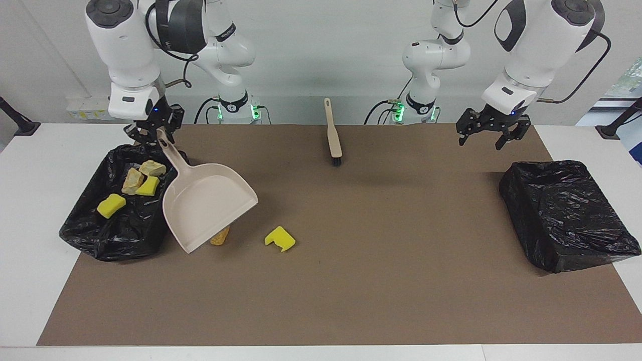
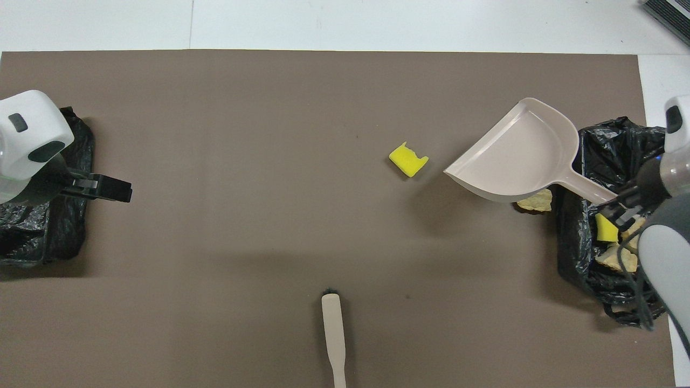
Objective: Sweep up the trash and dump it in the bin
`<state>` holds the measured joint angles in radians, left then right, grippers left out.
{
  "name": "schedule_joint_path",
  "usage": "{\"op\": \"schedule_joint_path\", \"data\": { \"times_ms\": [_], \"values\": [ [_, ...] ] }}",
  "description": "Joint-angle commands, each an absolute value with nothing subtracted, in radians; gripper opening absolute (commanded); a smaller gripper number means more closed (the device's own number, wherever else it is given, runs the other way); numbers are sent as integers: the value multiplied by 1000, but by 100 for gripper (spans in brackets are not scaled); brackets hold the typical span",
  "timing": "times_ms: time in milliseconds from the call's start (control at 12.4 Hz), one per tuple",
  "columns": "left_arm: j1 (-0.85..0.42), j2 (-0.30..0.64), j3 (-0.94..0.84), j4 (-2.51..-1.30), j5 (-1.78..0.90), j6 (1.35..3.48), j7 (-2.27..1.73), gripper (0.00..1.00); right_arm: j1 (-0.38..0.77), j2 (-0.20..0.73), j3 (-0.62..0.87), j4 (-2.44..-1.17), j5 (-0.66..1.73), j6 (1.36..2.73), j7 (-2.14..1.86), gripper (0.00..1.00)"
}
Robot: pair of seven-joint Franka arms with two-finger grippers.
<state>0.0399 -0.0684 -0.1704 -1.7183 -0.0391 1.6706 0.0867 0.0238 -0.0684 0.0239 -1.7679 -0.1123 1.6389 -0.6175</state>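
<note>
Landmark: brown mat (image 1: 381, 281) covering the table.

1. Brush (image 1: 333, 134), beige, black bristles. Lies on the mat's edge nearest the robots, midway between the two arm bases, handle toward them. Untouched.
2. Left gripper (image 1: 490, 134). Waits in the air over the mat at the left arm's end, fingers spread wide, holding nothing.
3. Right gripper (image 1: 152, 133). Over the filled bin at the right arm's end, clamped on the tip of the dustpan handle.
4. Dustpan (image 1: 205, 208), beige. Raised and tilted, mouth pointing away from the robots, over the mat beside the filled bin.
5. Bin with black liner (image 1: 120, 235), at the right arm's end of the mat, overlapping its edge. Holds four pieces of trash (image 1: 111, 205): two yellow sponge chunks and two tan lumps.
6. Second bin with black liner (image 1: 564, 215), at the left arm's end of the mat.
7. Trash on the mat:
   - pale lump (image 2: 536, 200), beside the filled bin, partly under the dustpan;
   - orange lump (image 1: 220, 237), mostly hidden by the dustpan, likely lying flat;
   - yellow sponge (image 1: 280, 238), toward the mat's middle, clear of the dustpan.
</note>
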Motion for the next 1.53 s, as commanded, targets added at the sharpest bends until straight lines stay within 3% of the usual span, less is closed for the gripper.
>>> {"op": "schedule_joint_path", "data": {
  "times_ms": [0, 161, 884, 1446],
  "values": [
    [20, -60, -141, -1640, -23, 1603, 112, 100, 125, -84, 21, -1807, -55, 1664, -352, 0],
    [-85, -63, -31, -1637, -21, 1585, 110, 100, 225, -74, 21, -1848, -38, 1753, -165, 0],
    [-60, -74, -18, -1643, -25, 1562, 110, 100, 544, 150, 20, -1894, -79, 2186, 410, 0],
    [-41, -66, -20, -1632, -25, 1580, 98, 100, 706, 316, 20, -1858, -278, 2303, 819, 0]
  ]
}}
